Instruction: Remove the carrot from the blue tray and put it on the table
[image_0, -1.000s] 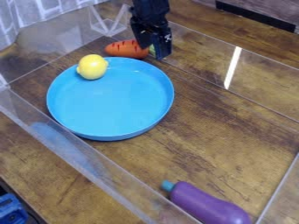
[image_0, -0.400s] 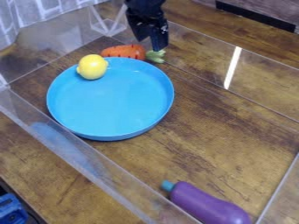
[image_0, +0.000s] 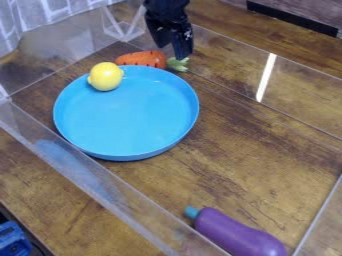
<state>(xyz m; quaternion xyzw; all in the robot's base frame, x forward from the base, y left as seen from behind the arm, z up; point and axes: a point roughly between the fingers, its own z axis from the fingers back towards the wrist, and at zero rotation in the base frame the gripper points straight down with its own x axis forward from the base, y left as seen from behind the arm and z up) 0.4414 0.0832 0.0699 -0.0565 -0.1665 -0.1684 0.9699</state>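
Black gripper (image_0: 171, 45) hangs close by the carrot's leafy end, just beyond the far rim of the blue tray (image_0: 127, 112). A second ago those fingers stood lower, straddling the leafy end of the carrot (image_0: 144, 61); they have since lifted clear, and the toy has settled a little nearer the tray's rim than it lay then. In the last fraction of a second nothing in the scene has shifted.

Lying on its side on the table (image_0: 254, 150), the carrot rests just beyond the tray's far edge, its green top pointing away from the yellow ball (image_0: 106, 76). Whether it touches the rim cannot be told from this angle. Inside the tray, only the yellow ball is left, sitting against the far-left part of the rim. A purple eggplant toy (image_0: 238, 234) lies well apart from the tray on the near side.

With the carrot out of the dish, down on the wood and let go, the job looks essentially complete; only a retreat of the arm away from the tray appears to be left.
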